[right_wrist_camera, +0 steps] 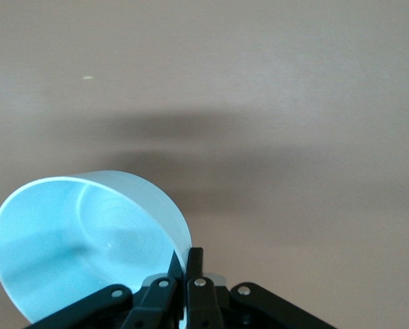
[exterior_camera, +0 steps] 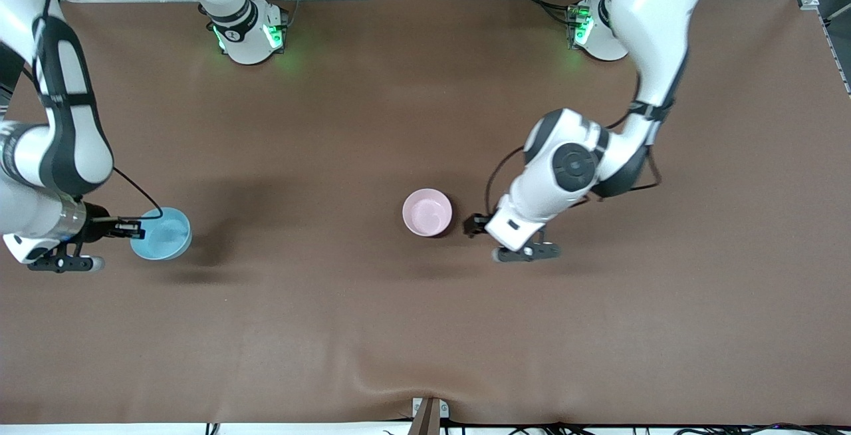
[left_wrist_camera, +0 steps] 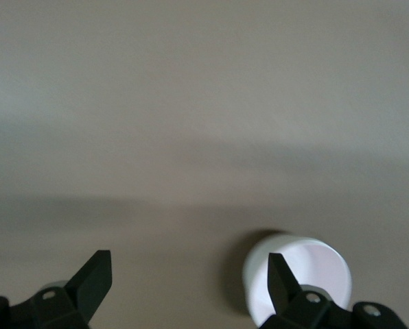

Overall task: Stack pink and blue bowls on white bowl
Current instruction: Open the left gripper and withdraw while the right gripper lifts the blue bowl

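The pale pink bowl (exterior_camera: 427, 212) stands upright near the middle of the brown table. In the left wrist view that bowl (left_wrist_camera: 307, 274) has a white-looking outer wall and a pinkish inside. The white bowl does not show apart from it, so I cannot tell whether it sits underneath. My left gripper (exterior_camera: 475, 225) (left_wrist_camera: 189, 277) is open just beside the pink bowl, toward the left arm's end, holding nothing. My right gripper (exterior_camera: 129, 227) (right_wrist_camera: 187, 264) is shut on the rim of the sky-blue bowl (exterior_camera: 161, 233) (right_wrist_camera: 74, 247). It holds the bowl tilted over the right arm's end of the table.
Brown cloth covers the table (exterior_camera: 425, 328), with a wrinkle and a small bracket (exterior_camera: 429, 415) at the edge nearest the front camera. The two arm bases (exterior_camera: 249, 36) (exterior_camera: 598, 32) stand at the edge farthest from it. No other objects lie on the cloth.
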You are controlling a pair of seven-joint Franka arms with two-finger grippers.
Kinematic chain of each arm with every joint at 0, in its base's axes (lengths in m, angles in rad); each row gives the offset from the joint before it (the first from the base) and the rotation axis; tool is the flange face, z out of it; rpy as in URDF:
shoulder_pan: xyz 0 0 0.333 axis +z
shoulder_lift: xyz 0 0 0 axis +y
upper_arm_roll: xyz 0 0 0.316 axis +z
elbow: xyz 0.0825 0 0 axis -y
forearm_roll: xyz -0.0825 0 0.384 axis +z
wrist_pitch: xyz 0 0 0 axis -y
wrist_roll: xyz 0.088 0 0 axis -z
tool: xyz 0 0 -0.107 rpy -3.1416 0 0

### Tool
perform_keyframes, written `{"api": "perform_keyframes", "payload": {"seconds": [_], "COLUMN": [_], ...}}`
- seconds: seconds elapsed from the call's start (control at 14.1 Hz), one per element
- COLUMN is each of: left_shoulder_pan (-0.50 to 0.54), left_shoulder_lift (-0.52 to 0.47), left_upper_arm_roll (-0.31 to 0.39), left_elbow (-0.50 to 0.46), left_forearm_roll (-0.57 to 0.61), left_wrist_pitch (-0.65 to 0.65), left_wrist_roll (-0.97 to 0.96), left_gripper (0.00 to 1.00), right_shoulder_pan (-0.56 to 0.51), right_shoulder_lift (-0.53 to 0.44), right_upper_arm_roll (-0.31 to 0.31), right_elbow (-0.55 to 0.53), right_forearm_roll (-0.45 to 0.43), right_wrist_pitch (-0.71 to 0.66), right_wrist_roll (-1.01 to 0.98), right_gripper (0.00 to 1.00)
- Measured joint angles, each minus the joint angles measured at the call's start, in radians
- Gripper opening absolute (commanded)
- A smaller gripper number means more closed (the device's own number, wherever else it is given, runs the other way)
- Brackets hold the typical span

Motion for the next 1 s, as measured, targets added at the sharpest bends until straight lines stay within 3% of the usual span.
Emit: {"api": "perform_keyframes", "payload": {"seconds": [0.21,0.43,0.71,1.0], "left_shoulder_pan": [0.074,0.171,0.314,0.329], "left_shoulder_lift": [-0.063,-0.102,-0.143,-0.254], "left_upper_arm_roll": [0.001,0.002,-0.004,0.044], "left_elbow": [0.005,0.046,0.068,0.085], "left_forearm_roll": [0.038,0.044,0.044,0.044], "left_wrist_pitch": [-0.074,-0.178,-0.287,-0.487], "left_wrist_roll": [0.000,0.082,0.271,0.337], "left_gripper": [1.00,1.00,1.00,1.00], "right_shoulder_pan": [0.007,0.058,0.229,0.441], "right_shoulder_lift": [-0.062,-0.068,-0.067,-0.065], "right_upper_arm_roll": [0.050,0.061,0.067,0.071], "right_elbow": [0.000,-0.004,-0.013,-0.015], "right_forearm_roll": [0.102,0.183,0.196,0.200], "right_wrist_pitch": [-0.084,-0.103,-0.078,-0.016], "right_wrist_roll": [0.000,0.043,0.298,0.596], "right_gripper": [0.00,0.00,0.00,0.00]}}
